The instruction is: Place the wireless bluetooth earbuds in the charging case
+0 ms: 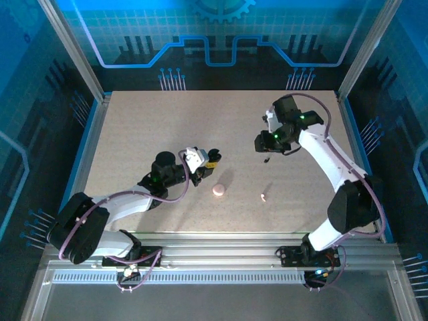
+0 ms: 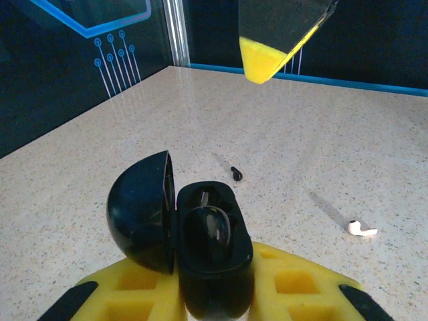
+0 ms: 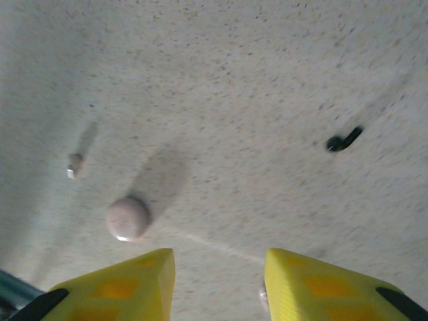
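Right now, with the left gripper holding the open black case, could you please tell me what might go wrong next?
1. The black earbud lies flat on the table and is tiny; the open right gripper might nudge it away instead of pinching it.
2. The open black case sits pinched in the left gripper; pushing an earbud in could tilt it.
3. The pale earbud and pink puck lie nearby and could be grabbed by mistake.

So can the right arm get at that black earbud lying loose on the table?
Probably yes. The right gripper hangs open near the black earbud, which lies alone on bare table. The left gripper, shut on the black case, is off to the side.
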